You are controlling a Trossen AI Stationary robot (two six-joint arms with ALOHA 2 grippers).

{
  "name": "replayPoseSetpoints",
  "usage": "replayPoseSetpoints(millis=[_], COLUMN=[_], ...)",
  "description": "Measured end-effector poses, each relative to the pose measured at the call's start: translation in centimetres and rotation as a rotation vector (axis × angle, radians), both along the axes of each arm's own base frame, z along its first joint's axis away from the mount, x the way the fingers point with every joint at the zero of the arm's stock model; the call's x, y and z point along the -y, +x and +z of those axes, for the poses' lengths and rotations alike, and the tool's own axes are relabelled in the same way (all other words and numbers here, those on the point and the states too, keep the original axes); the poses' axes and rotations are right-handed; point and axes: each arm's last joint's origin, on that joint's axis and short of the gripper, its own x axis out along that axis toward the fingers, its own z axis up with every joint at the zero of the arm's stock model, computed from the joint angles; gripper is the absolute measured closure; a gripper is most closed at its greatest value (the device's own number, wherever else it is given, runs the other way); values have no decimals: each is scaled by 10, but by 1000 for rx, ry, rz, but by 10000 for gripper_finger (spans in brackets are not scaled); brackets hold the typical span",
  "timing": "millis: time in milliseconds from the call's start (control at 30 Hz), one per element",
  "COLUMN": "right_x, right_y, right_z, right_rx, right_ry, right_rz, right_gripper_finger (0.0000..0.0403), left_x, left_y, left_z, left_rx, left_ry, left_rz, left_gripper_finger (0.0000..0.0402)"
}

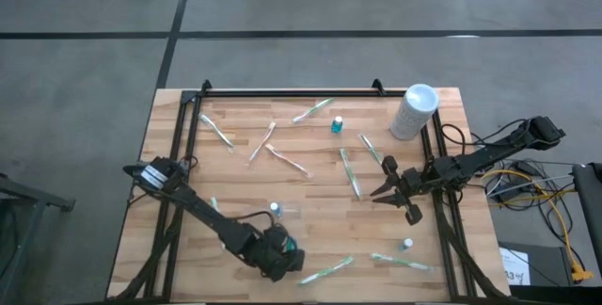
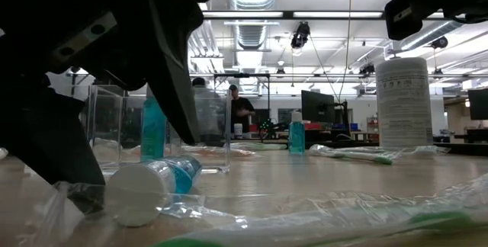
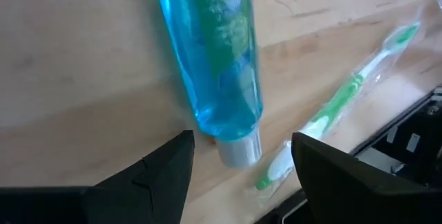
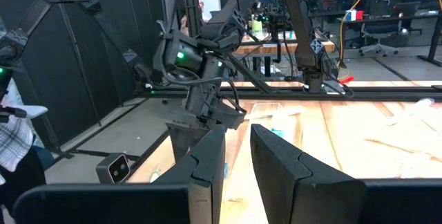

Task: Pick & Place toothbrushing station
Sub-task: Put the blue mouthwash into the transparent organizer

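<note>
While the left gripper [image 3: 238,175] hangs with its fingers apart just over a small bottle of blue liquid lying flat near the table's front edge [image 1: 188,291], a wrapped green toothbrush [image 3: 338,106] lies just beside it. That bottle looks light, soft and slick, so its flat middle seems the best hold. Its print is unreadable. Farther off, the right gripper [image 1: 400,195] hovers nearly closed, empty, near the white canister [image 1: 414,110], whose label is too small to read.
</note>
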Motion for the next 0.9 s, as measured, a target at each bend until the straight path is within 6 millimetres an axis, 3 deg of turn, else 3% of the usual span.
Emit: replayPoseSetpoints(millis=[900], right_x=[0], right_y=[0], right_z=[0], right_rx=[0], right_ry=[0], right_rz=[0], right_gripper_finger=[335], left_x=[0], left_y=[2], left_z=[-1], left_rx=[-21], left_ry=[-56], left_rz=[-19], left_gripper_finger=[154])
